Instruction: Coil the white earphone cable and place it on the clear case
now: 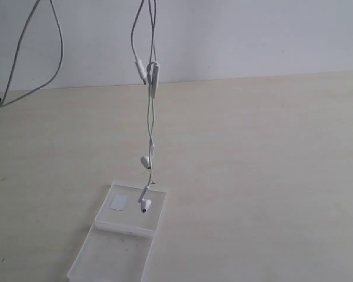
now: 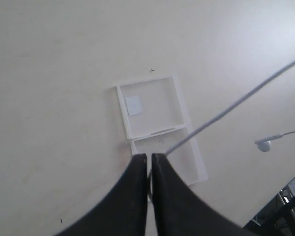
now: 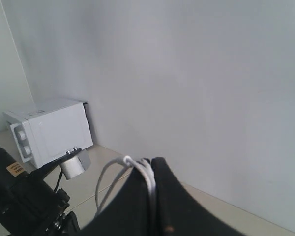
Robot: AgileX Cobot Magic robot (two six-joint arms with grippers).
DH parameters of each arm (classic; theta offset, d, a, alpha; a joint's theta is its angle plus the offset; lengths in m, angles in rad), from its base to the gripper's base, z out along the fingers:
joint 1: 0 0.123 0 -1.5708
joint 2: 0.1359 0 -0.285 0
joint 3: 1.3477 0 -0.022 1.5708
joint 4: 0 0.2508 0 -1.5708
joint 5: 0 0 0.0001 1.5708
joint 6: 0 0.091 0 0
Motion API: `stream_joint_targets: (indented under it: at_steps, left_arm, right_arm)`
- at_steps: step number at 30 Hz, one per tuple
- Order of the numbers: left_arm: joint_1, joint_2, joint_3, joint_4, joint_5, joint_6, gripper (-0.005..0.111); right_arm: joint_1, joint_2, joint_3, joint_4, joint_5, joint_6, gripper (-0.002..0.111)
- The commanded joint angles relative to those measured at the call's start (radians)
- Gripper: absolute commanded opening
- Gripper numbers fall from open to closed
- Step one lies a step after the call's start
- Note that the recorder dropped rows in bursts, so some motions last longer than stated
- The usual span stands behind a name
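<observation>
White earphone cable [image 1: 150, 120], exterior view: hangs in several thin strands from above the frame down to the clear case [image 1: 125, 235]. Two small oblong white fittings [image 1: 155, 79] sit side by side high on the strands. One earbud [image 1: 146, 160] dangles in the air above the case. The lower earbud [image 1: 145, 205] is at the farther half of the case, just beside the white square sticker [image 1: 119, 203]; whether it rests on the plastic cannot be told. A further loop of cable [image 1: 60, 53] sags at upper left and runs off towards the left edge. The case lies open, its two hinged halves flat on the pale beige worktop [image 1: 265, 176], near the lower edge. Only a black bit of the left gripper shows in this view, at the left edge.

Left wrist view: left gripper [image 2: 149, 158], black, jaws pressed narrowly together with a thin run of the cable [image 2: 221, 112] pinched between them. The cable leaves the jaws taut and slants away over the case [image 2: 179, 105] below. The sticker [image 2: 133, 104] lies in the half farther from the jaws. One earbud [image 2: 264, 145] hangs apart from the case. A small pencilled cross [image 2: 152, 71] marks the worktop [image 2: 54, 98] just beside the case.

Right wrist view: right gripper [image 3: 148, 164], black, jaws nearly closed on a bundle of cable loops [image 3: 146, 173], which arch out to one side. Behind stand a plain white wall [image 3: 196, 73] and a pale grey box [image 3: 49, 130].
</observation>
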Motion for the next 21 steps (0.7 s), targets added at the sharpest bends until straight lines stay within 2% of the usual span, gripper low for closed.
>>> stream_joint_targets:
  at_steps: [1,6,15,21]
  left_arm:
    - [-0.002,-0.006,0.005,-0.015,0.021,0.008,0.028]
    - [-0.002,-0.006,0.005,-0.015,0.025,0.008,0.06]
    - [-0.002,-0.006,0.005,-0.044,0.026,0.008,0.062]
    - [-0.002,-0.008,0.005,-0.094,-0.059,0.008,0.073]
  right_arm:
    - [0.002,0.001,-0.011,0.002,-0.008,-0.009,0.0]
    - [0.002,0.001,-0.011,0.002,0.001,-0.027,0.0]
    - [0.002,0.001,-0.011,0.002,0.037,-0.048,0.0]
    - [0.002,0.001,-0.011,0.002,0.037,-0.046,0.0]
